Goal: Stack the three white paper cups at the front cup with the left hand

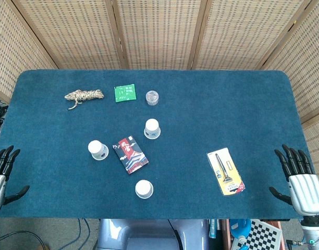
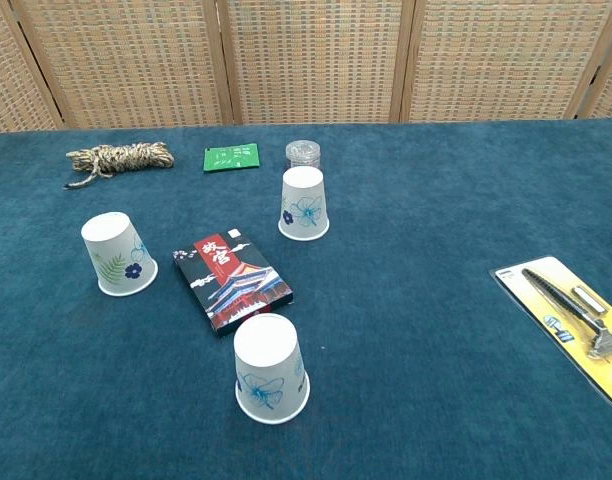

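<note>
Head view crops left hand [image 1: 1, 174] and right hand [image 1: 301, 179]; both splayed, empty.

The left hand [image 1: 3, 174] was cut by the head view's left edge, and the right hand [image 1: 300, 179] ran off toward the lower right corner; neither appeared in the chest view. The yellow razor pack [image 2: 576, 320] was clipped at the chest view's right edge. Print on the green packet [image 1: 125, 93] was too small to read (both views).
</note>
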